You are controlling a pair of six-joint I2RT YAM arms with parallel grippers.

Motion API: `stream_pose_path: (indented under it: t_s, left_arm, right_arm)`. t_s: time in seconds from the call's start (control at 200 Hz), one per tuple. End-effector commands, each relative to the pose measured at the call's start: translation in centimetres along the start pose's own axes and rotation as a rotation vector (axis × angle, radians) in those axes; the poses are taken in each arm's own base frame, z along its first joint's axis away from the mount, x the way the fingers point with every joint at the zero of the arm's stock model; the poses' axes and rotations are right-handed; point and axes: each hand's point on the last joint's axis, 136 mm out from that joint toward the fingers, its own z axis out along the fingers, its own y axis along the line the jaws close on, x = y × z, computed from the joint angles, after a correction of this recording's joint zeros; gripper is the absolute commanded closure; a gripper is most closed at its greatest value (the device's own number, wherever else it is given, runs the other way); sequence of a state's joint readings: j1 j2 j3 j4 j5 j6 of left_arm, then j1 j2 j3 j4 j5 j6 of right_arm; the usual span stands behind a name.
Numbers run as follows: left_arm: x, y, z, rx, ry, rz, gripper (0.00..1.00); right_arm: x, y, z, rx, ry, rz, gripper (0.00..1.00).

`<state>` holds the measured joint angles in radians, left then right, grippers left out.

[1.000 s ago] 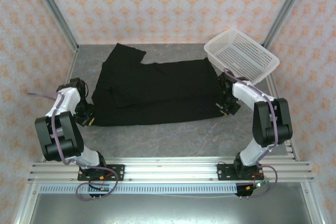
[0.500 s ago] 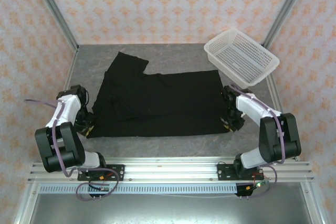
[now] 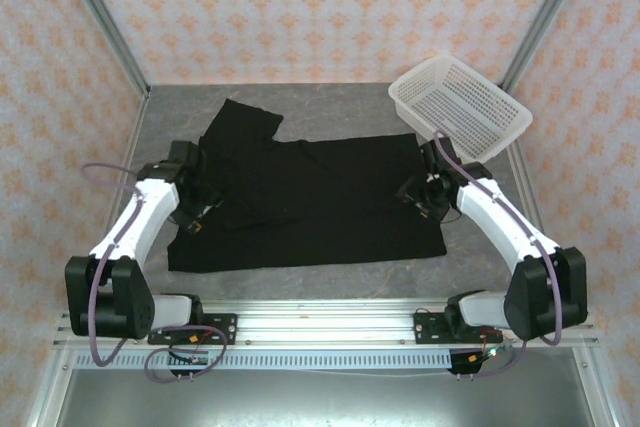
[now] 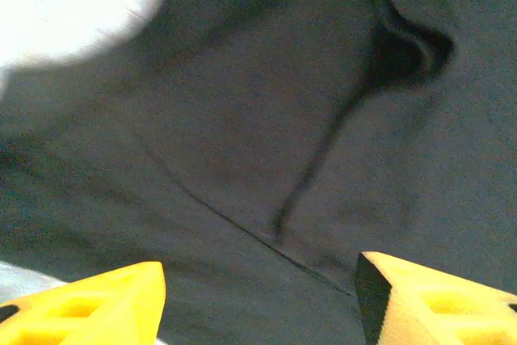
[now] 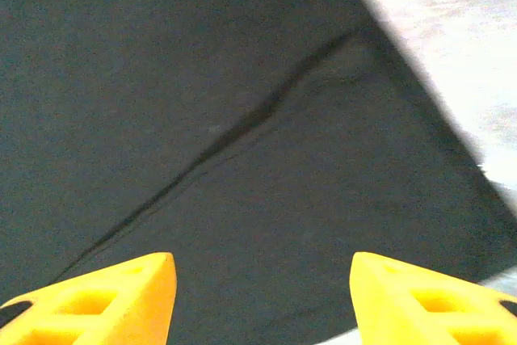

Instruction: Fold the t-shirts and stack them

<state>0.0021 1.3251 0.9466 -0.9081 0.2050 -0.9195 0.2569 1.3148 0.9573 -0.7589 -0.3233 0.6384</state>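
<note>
Currently left tool (image 4: 258,268), right tool (image 5: 262,260) wide, empty, over t-shirt (image 3: 310,202) side edges; bare table (image 3: 330,282) in front

t-shirt (image 3: 310,197): black cloth, matt, softly creased
basket (image 3: 460,107): white plastic mesh, smooth
table (image 3: 330,282): grey, matt, marbled
my left fingers (image 4: 89,309): yellow plastic, matt
near rail (image 3: 320,325): bare metal, brushed

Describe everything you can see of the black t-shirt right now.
The t-shirt is plain black soft cloth with no print showing. It lies flat on the grey table, apparently folded over, with a layer edge and shallow creases. One sleeve points toward the far left corner. The left tool and right tool stand open over its side edges, gripping nothing.
</note>
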Motion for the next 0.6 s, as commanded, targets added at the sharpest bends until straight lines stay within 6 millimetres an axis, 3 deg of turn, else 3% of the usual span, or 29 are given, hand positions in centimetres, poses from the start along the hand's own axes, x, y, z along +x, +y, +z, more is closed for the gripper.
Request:
stream_pose_path:
  t_s: [0.0,0.23,0.45,0.535,0.595]
  left_arm:
    - [1.6,-2.1,2.5,0.041,0.085,-0.071,0.35]
    - [2.0,-2.2,5.5,-0.031,0.114,-0.058,0.38]
    - [2.1,-1.3,6.2,-0.132,0.106,-0.032,0.44]
    - [1.8,-1.7,6.3,-0.126,0.094,-0.035,0.50]
    - [1.5,-2.0,6.5,-0.123,0.083,-0.035,0.59]
  right_arm:
    - [0.6,3.2,0.7,-0.139,0.047,-0.053,0.40]
    - [0.7,4.0,0.9,-0.159,0.068,-0.058,0.38]
    - [0.8,3.6,1.2,-0.148,0.070,-0.040,0.38]
    - [0.8,3.6,1.3,-0.150,0.072,-0.031,0.39]
    - [0.8,3.7,1.3,-0.150,0.073,-0.028,0.40]
